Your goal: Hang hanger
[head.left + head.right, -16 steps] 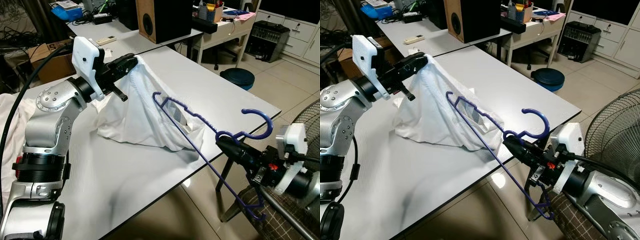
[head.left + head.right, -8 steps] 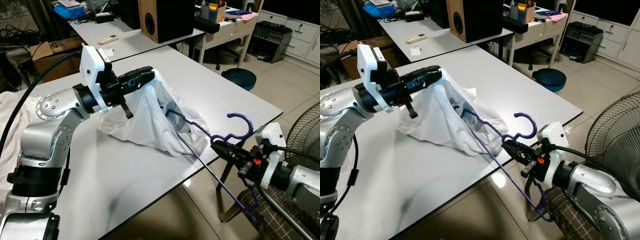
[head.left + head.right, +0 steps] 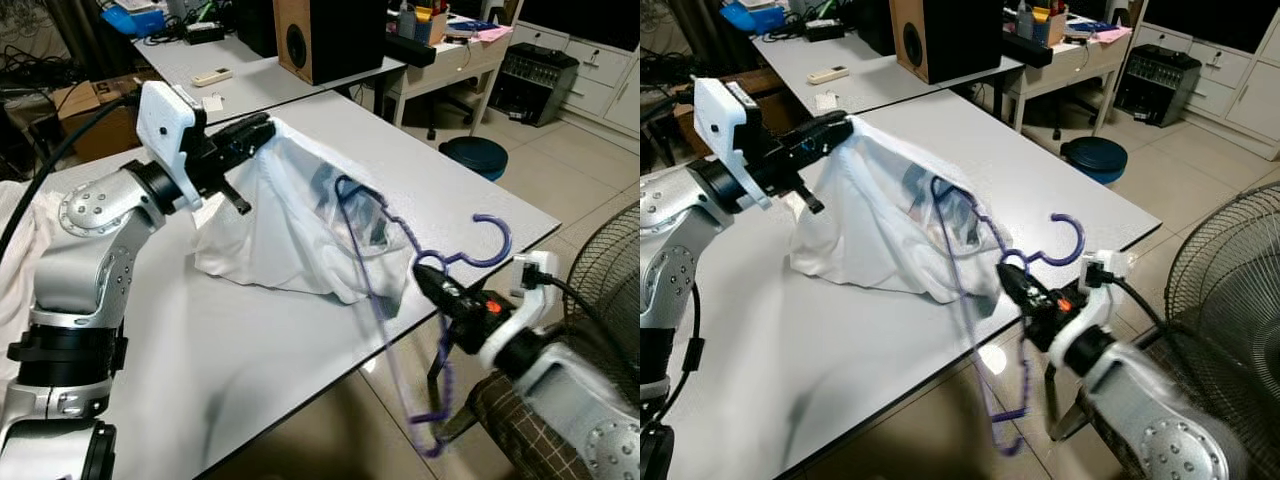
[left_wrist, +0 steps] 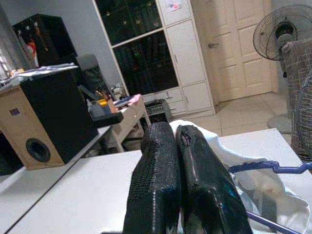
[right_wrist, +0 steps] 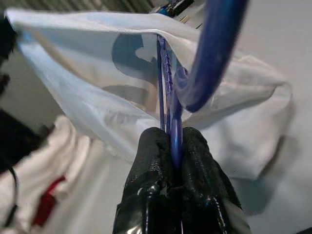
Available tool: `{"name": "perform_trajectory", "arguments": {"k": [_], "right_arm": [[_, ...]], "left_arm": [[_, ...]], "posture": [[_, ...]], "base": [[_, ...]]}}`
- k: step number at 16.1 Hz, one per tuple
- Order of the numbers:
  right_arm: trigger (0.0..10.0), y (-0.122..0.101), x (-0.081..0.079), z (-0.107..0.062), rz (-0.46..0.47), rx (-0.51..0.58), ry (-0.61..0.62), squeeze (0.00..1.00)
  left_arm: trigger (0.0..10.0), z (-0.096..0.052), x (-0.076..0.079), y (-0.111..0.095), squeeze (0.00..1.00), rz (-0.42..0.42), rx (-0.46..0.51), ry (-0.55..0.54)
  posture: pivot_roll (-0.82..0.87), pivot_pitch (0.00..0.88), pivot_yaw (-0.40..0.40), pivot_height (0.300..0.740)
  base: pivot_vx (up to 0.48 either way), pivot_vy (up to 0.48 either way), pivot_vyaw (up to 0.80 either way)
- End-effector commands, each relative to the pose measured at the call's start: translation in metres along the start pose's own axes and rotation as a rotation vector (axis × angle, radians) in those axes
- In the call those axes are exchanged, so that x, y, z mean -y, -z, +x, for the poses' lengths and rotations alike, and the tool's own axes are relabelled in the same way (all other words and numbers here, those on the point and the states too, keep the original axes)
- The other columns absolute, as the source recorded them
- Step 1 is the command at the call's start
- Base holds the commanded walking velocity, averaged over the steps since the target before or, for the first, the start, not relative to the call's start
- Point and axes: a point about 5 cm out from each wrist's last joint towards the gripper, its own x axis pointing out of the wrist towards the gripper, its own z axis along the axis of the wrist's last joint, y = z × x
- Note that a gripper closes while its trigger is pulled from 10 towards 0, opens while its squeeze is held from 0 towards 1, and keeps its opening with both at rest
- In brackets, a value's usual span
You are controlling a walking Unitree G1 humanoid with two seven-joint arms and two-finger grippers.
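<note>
A white garment (image 3: 290, 230) lies bunched on the white table (image 3: 200, 340). My left gripper (image 3: 262, 130) is shut on the garment's upper edge and holds it lifted. A blue plastic hanger (image 3: 400, 240) is pinched at its neck by my right gripper (image 3: 425, 275), which sits just off the table's front right edge. One shoulder of the hanger (image 3: 955, 205) reaches into the raised cloth, while the other end hangs below the table edge, blurred. Up close, the hanger (image 5: 170, 97) runs into the garment's opening (image 5: 122, 68) from between my right fingers.
A wooden speaker (image 3: 330, 35) and a remote (image 3: 212, 77) rest on the desk behind. A blue stool (image 3: 475, 155) stands past the far edge. A fan (image 3: 1230, 330) and a checked chair (image 3: 520, 430) are close on the right. More white cloth (image 3: 25, 250) drapes at the left.
My right gripper has pushed the hanger further left and tilted it, so one shoulder is now inside the garment. My left gripper has drawn back to the left, still holding the cloth up.
</note>
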Motion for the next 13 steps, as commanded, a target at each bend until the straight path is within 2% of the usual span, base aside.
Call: {"name": "perform_trajectory", "arguments": {"k": [1, 2, 4, 6, 7, 9, 10, 11, 13], "right_arm": [[10.0, -0.001, 0.008, 0.004, 0.126, 0.03, 0.066, 0.0], [10.0, -0.002, 0.009, 0.004, 0.138, 0.035, 0.071, 0.0], [10.0, -0.008, 0.018, 0.014, 0.339, 0.112, 0.15, 0.0], [10.0, -0.01, 0.019, 0.015, 0.38, 0.121, 0.16, 0.0], [10.0, -0.035, 0.018, 0.028, 0.318, 0.168, 0.137, 0.0], [10.0, -0.055, 0.015, 0.035, 0.255, 0.215, 0.118, 0.0], [10.0, -0.089, 0.001, 0.041, 0.191, 0.318, 0.032, 0.0], [10.0, -0.109, -0.008, 0.04, 0.165, 0.386, -0.023, 0.0], [10.0, -0.09, 0.006, 0.039, 0.148, 0.28, 0.067, 0.0]], "left_arm": [[0.0, -0.002, 0.0, -0.007, 0.0, 0.021, 0.03, 0.019], [0.0, -0.002, 0.0, -0.007, 0.0, 0.021, 0.032, 0.023], [0.0, -0.005, -0.005, -0.005, 0.0, 0.056, 0.022, -0.02], [0.0, -0.006, -0.007, -0.006, 0.0, 0.059, 0.028, -0.045], [0.0, -0.01, -0.018, -0.01, 0.0, 0.087, 0.043, -0.118], [0.0, -0.011, -0.024, -0.011, 0.0, 0.093, 0.046, -0.155], [0.0, -0.013, -0.031, -0.015, 0.0, 0.122, 0.065, -0.199], [0.0, -0.016, -0.035, -0.019, 0.0, 0.128, 0.086, -0.231], [0.0, -0.02, -0.028, -0.012, 0.0, 0.111, 0.057, -0.195]], "posture": [[-0.01, 0.0, 0.064, 0.74], [-0.01, 0.0, 0.064, 0.74], [-0.01, 0.0, 0.062, 0.74], [-0.01, 0.0, 0.062, 0.74], [-0.01, 0.0, 0.062, 0.74], [-0.01, 0.0, 0.057, 0.74], [0.0, 0.0, 0.046, 0.74], [0.0, 0.0, 0.036, 0.74], [0.0, 0.0, 0.03, 0.74]], "base": [[0.0, 0.0, 0.0], [0.0, 0.0, 0.0], [0.0, 0.0, 0.0], [0.0, 0.0, 0.0], [0.0, 0.0, 0.0], [0.0, 0.0, 0.0], [0.0, 0.0, 0.0], [0.0, 0.0, 0.0], [0.0, 0.0, 0.0]]}}
